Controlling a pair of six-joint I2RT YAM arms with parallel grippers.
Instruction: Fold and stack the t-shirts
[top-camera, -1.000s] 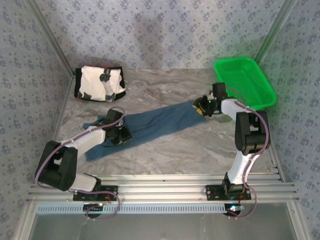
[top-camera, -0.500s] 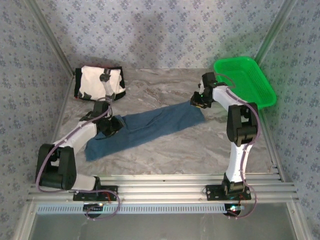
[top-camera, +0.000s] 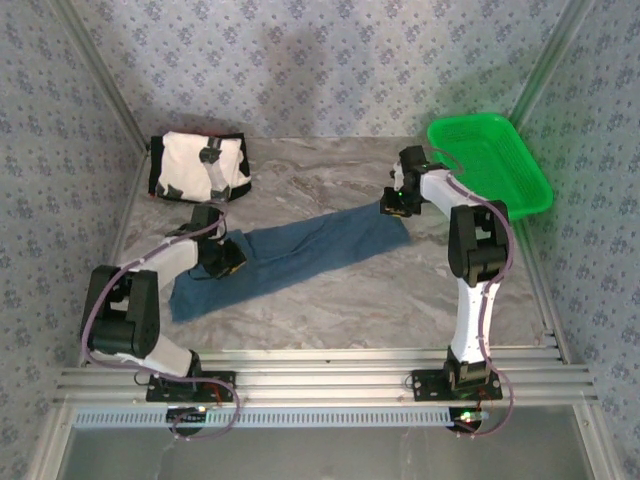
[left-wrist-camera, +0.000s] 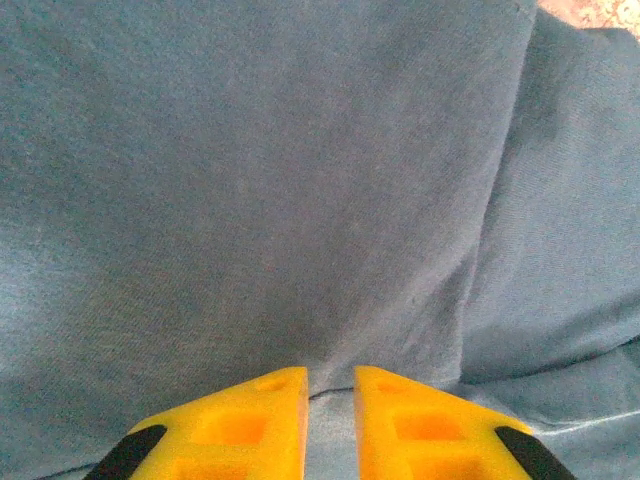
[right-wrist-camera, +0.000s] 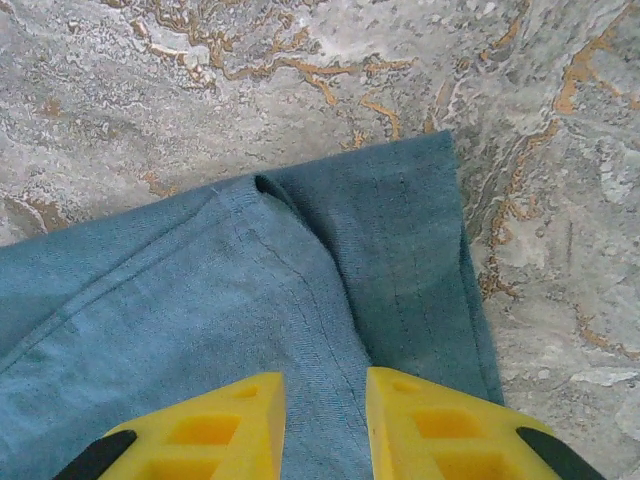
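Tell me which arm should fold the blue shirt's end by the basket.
Right: its end effector is over the shirt near the basket; the left end effector is at the other end.

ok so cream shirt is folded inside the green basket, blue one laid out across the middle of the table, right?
No: the cream t-shirt lies folded on the table at the far left, not in the green basket, which sits at the far right, as the top external view shows. The blue t-shirt does lie laid out across the middle of the table.

The table (top-camera: 330, 300) is seen from high behind; the blue t-shirt (top-camera: 300, 255) is viewed closely downward by both wrist cameras.
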